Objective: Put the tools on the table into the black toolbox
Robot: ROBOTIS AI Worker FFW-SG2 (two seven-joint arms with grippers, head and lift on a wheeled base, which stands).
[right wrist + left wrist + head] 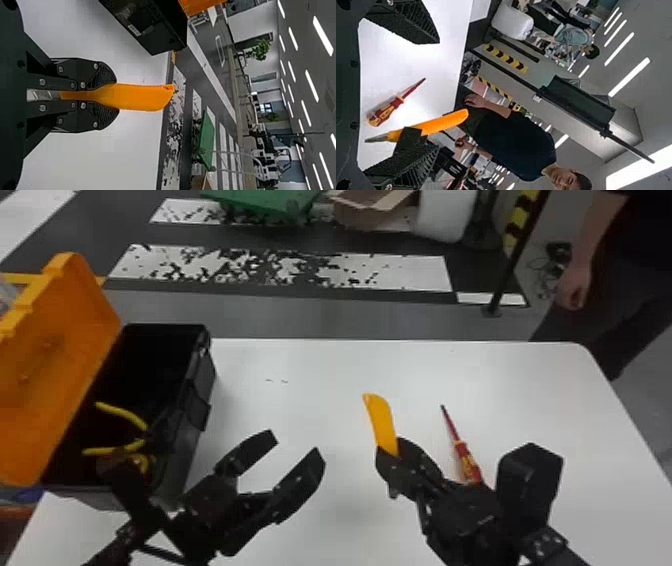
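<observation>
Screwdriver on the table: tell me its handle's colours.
Red and yellow handle, best seen in the left wrist view.

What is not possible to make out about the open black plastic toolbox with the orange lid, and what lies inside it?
- Floor of the toolbox, head view: lost in deep shadow.
- Head of the yellow-handled tool, head view: too dark.
- Small yellowish thing, head view: blurred, partly behind the left arm.
- Lid's outer part, head view: cut by the left edge.
</observation>
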